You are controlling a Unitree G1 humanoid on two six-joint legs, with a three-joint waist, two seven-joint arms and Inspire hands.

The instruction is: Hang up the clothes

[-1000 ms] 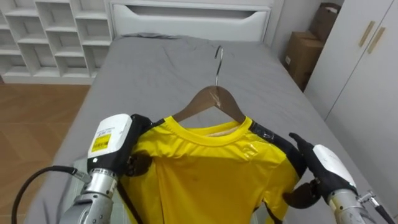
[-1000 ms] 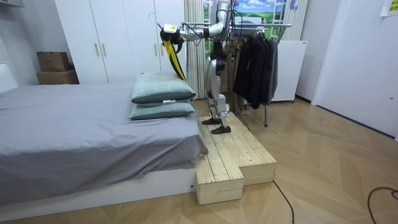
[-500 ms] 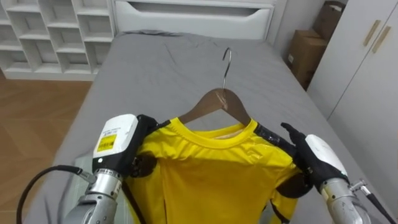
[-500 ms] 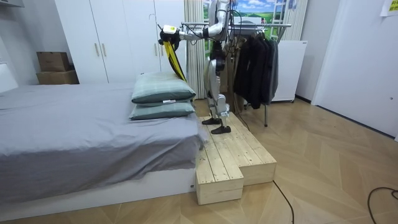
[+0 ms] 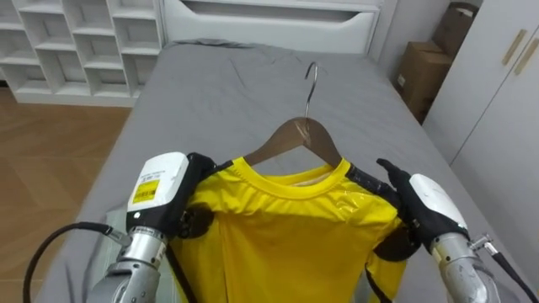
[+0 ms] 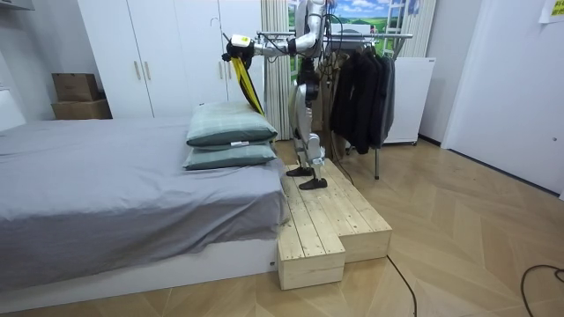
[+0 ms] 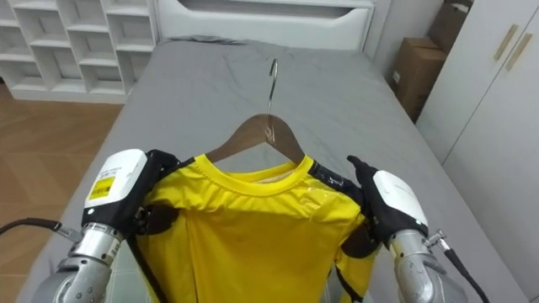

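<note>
Grip is at one shoulder: my left hand (image 5: pixel 160 189), with the right hand (image 5: pixel 425 202) open beside the other, pinches an end of the wooden hanger (image 5: pixel 295 135) through the yellow shirt (image 5: pixel 286 227), held above the near edge of the bed (image 5: pixel 210 93), leaving the hook (image 5: pixel 312 71) free for hanging, I reckon.

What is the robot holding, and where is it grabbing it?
A yellow shirt on a wooden hanger. The left hand grips one shoulder of it; the right hand is open beside the other.
</note>
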